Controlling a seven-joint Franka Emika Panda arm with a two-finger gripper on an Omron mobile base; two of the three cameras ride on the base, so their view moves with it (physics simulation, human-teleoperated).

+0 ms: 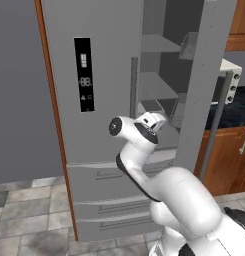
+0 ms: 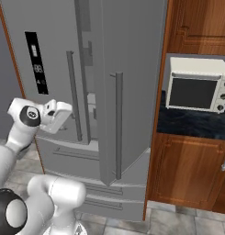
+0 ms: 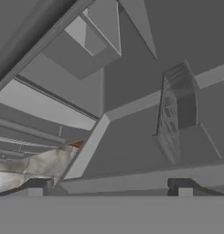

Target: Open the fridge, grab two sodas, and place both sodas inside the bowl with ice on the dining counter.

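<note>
A: Setting, item one: a simulated kitchen with a grey tiled floor point(image 1: 29, 220), wood cabinets point(image 2: 187, 170) and a dark stone wall counter point(image 2: 192, 120) carrying a white toaster oven point(image 2: 196, 85). What of the fridge?

B: The fridge point(image 1: 94, 150) stood tall and grey, a black display strip point(image 1: 84, 74) on its left door and drawers point(image 1: 109, 202) below. Its right door point(image 1: 206, 85) was swung open; bare shelves point(image 1: 156, 45) showed inside in the left base view. In the right base view that door hid nearly all of the interior.

A: Sodas?

B: None could be made out on the shelves that showed; the lower compartment was blocked by the arm and door.

A: The gripper?

B: The gripper point(image 3: 109, 186) sat at the open side of the fridge, just past the left door's edge. In the hand view its two dark fingertips point(image 3: 38, 185) stood wide apart with nothing between them, facing grey shelf edges and a ribbed door bin point(image 3: 177, 109). A blurred pale patch with an orange fleck at lower left was too unclear to name.

A: From the base cameras?

B: The white hand point(image 1: 153, 121) covered the fingers there.
</note>
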